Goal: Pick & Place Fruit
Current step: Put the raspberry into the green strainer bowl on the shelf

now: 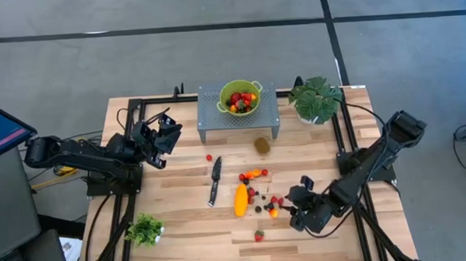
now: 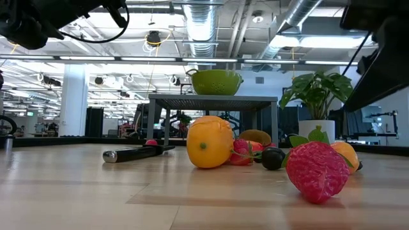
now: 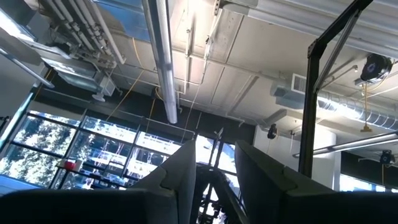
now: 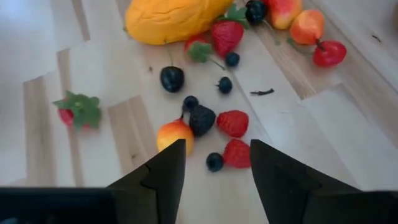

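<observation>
Right gripper hung low over the scattered fruit on the table, jaws parted and empty, a strawberry and dark berry lying between them. Left gripper waited raised at the table's left, jaws slightly apart, holding nothing.

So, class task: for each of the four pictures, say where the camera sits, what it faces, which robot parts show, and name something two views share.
High view: overhead, looking straight down on the table; both arms show.
Low view: at tabletop height, looking across to the green bowl; arms enter from above.
Left wrist view: raised left gripper, aimed at the ceiling; its fingers show.
Right wrist view: right gripper, open, looking down at small fruit.
Shared: the elongated yellow-orange fruit shows in the high, low and right wrist views.
</observation>
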You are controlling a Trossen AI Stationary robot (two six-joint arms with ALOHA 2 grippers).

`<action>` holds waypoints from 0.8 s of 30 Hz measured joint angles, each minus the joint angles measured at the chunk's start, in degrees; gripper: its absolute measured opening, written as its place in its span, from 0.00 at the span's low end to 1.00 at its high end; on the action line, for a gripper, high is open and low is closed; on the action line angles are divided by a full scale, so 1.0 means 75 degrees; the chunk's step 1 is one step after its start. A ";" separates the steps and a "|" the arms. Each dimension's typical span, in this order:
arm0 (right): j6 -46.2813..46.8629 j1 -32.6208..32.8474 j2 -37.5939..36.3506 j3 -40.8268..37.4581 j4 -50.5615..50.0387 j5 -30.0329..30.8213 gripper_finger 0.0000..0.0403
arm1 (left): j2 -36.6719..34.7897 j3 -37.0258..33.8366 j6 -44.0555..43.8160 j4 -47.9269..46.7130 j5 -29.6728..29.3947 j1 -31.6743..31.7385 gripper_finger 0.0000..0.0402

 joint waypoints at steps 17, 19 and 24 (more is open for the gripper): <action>-0.0002 -0.0218 0.0003 -0.0072 0.0037 0.0032 0.45 | 0.0001 0.0000 0.0000 0.0000 0.0008 0.0003 0.26; -0.0003 -0.0277 0.0003 -0.0072 0.0036 0.0032 0.45 | 0.0000 0.0000 0.0000 0.0000 0.0009 0.0001 0.26; -0.0062 -0.0412 0.0007 -0.0072 0.0028 0.0045 0.45 | 0.0000 0.0000 0.0002 0.0000 0.0035 0.0000 0.26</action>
